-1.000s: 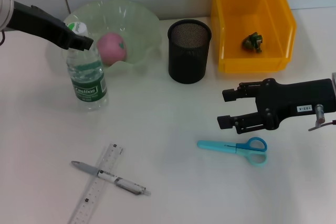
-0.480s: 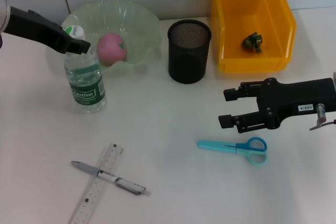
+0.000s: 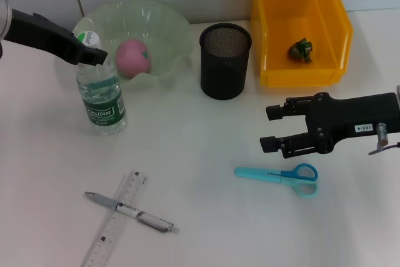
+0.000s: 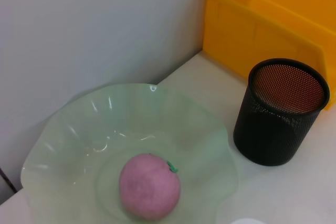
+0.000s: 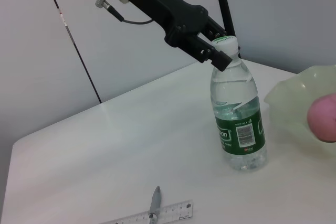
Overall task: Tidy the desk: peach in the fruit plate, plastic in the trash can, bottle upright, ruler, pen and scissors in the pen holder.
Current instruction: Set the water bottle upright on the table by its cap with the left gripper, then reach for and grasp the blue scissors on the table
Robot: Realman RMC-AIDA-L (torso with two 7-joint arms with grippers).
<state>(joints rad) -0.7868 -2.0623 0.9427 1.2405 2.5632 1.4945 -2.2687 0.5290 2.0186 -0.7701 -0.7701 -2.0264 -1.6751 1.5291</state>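
The bottle (image 3: 103,101) (image 5: 239,124) stands upright on the desk (image 3: 200,129) in front of the fruit plate (image 3: 165,26) (image 4: 79,124). My left gripper (image 3: 94,53) (image 5: 218,45) is shut on its neck, just under the white cap. The peach (image 3: 133,57) (image 4: 149,186) lies in the plate. A crumpled green piece of plastic (image 3: 301,50) sits in the trash can (image 3: 275,29). My right gripper (image 3: 265,129) hangs open and holds nothing, just above the scissors (image 3: 281,174). The pen (image 3: 134,212) lies across the ruler (image 3: 106,236) at the front left. The pen holder (image 3: 225,60) stands between plate and bin.
The wall runs close behind the plate, the holder and the bin. The trash can (image 4: 262,19) stands right beside the pen holder (image 4: 278,114). The pen (image 5: 155,205) and ruler (image 5: 157,214) lie well in front of the bottle.
The bottle has stayed upright and almost in place with my left gripper on it. The right arm has stayed put.
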